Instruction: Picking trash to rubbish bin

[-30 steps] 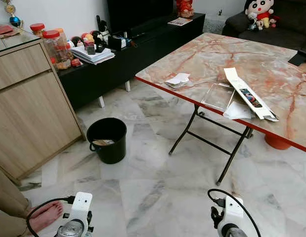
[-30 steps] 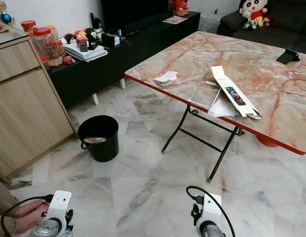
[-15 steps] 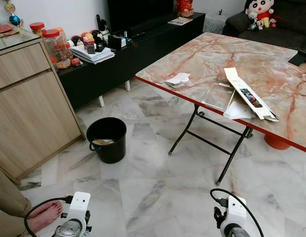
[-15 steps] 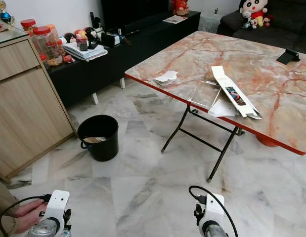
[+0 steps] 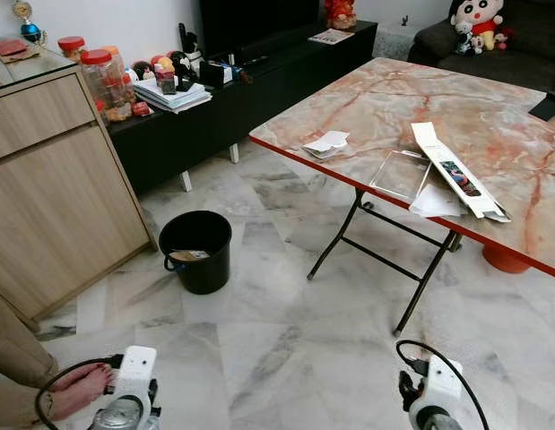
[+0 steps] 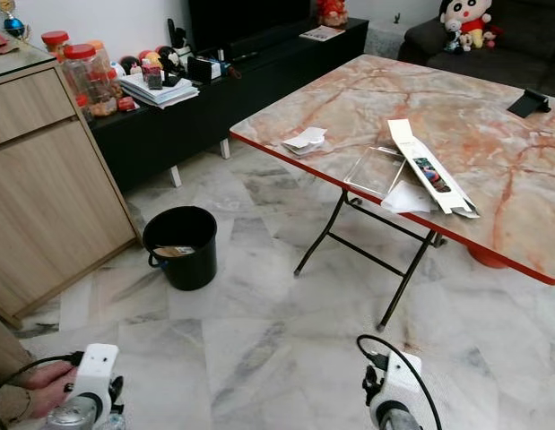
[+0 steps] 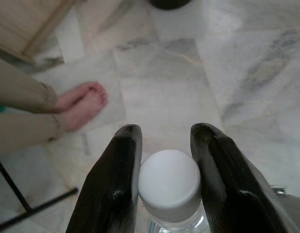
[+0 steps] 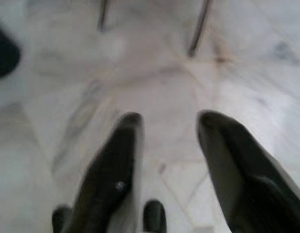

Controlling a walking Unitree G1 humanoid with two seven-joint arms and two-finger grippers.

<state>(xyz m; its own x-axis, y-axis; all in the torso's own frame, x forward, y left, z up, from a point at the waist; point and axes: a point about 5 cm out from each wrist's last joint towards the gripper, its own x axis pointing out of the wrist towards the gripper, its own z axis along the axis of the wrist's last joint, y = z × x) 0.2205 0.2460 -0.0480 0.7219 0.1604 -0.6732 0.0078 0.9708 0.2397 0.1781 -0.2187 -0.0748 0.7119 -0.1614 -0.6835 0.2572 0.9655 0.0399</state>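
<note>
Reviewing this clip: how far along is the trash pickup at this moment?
Done: the black round rubbish bin on the marble floor already holds one flat piece of trash. In hand: the left gripper is shut on a clear plastic bottle with a white cap, not yet binned. Left: crumpled white paper, a clear plastic tray and a long white carton lie on the marble-patterned folding table.

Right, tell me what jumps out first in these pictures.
The marble-patterned folding table stands ahead to the right, with a crumpled paper, a clear plastic tray and a long flattened box near its front edge. A black bin sits on the floor ahead to the left, beside the wooden cabinet. The left gripper grips a clear bottle with a white cap, above a person's bare foot.
</note>
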